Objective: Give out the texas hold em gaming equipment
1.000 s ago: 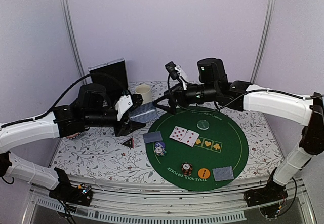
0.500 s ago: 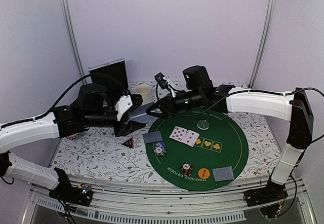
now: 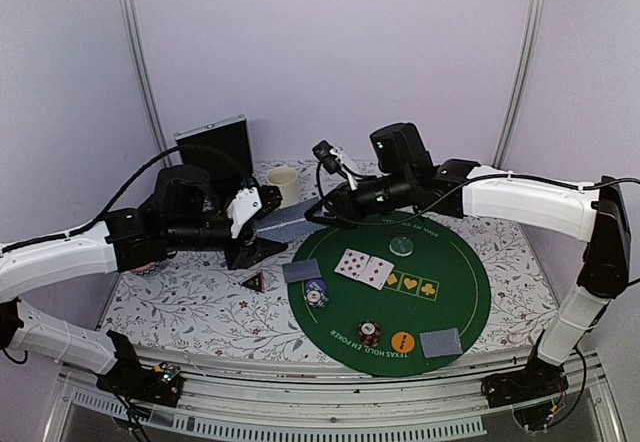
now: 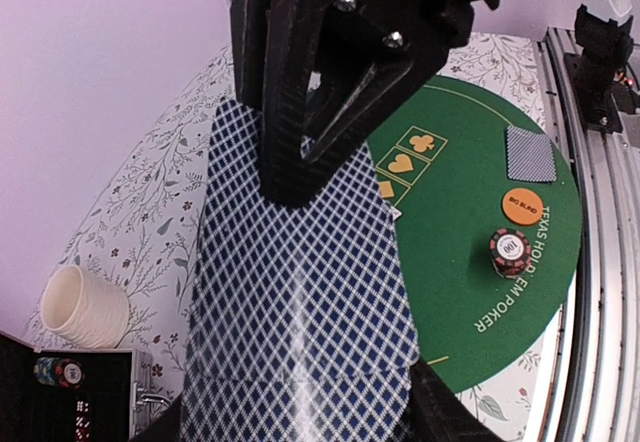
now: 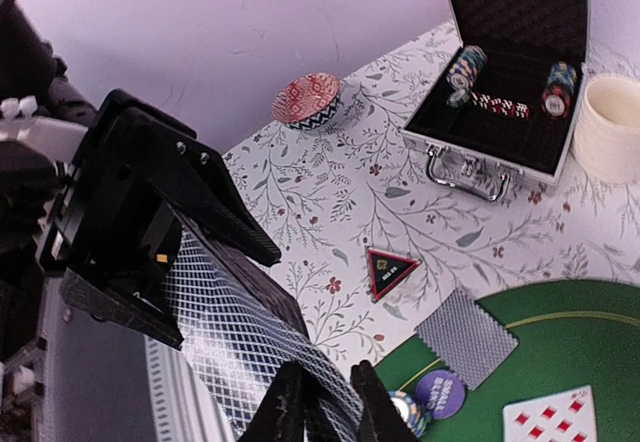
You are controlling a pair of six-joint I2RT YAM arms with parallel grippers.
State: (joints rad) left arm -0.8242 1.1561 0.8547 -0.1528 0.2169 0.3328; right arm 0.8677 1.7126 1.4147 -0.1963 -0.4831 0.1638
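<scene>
**Left wrist view: deck presented for a single-card grasp**

The playing cards (image 4: 300, 332) are held as a deck above the counter (image 3: 190, 302), clamped at their near end by the left tool (image 3: 268, 224). The right tool (image 4: 290, 187) is closing on the far edge of the topmost card. The cards are judged light, thin, flexible and slippery against one another. A hold at the free far edge, on the top card only, is advised, lest several slide off together.
</scene>
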